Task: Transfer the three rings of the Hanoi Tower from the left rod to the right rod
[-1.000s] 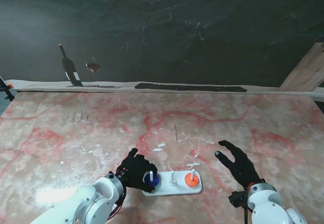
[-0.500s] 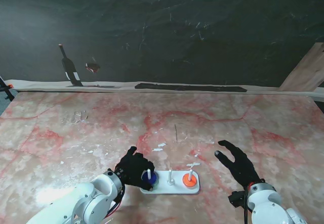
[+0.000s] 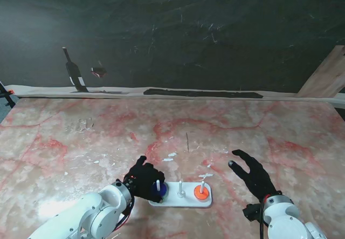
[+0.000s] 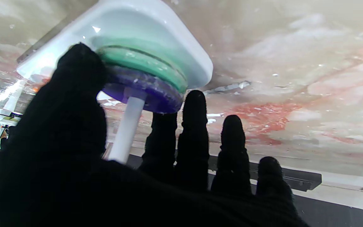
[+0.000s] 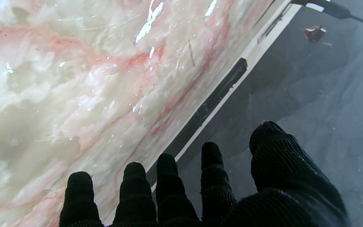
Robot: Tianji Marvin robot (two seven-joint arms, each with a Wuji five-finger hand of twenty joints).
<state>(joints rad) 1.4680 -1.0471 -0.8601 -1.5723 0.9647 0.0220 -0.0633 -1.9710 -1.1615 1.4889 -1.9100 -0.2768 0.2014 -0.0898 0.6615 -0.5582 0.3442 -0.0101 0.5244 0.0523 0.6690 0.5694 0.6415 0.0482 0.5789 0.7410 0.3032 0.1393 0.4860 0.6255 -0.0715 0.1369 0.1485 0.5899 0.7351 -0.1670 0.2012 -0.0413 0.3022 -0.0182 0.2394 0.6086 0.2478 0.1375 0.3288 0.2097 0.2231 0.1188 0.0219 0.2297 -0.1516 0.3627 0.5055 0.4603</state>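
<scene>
Left wrist view shows the blue ring [image 4: 143, 94] on the left rod [image 4: 126, 130], lying on the green ring [image 4: 143, 64], which rests on the white base [image 4: 181, 44]. The left hand [image 4: 112, 176] pinches the blue ring: the thumb [image 4: 74, 94] presses one edge and a fingertip [image 4: 164, 132] sits at the opposite edge, the other fingers straight and apart beside it. The rod's long axis stands upright from the base, so the ring has to slide straight up along it until it clears the tip; I judge any sideways pull would jam it.

From the stand's view the base [image 3: 207, 200] lies just right of the left hand [image 3: 143, 181], with the middle rod [image 3: 180, 188] bare and the orange ring [image 3: 201, 194] already on the right rod [image 3: 202, 185]. The middle rod stands in the path rightward. The right hand [image 3: 253, 175] hovers spread and holding nothing, right of the base and apart from it, over the marble table [image 3: 81, 142].
</scene>
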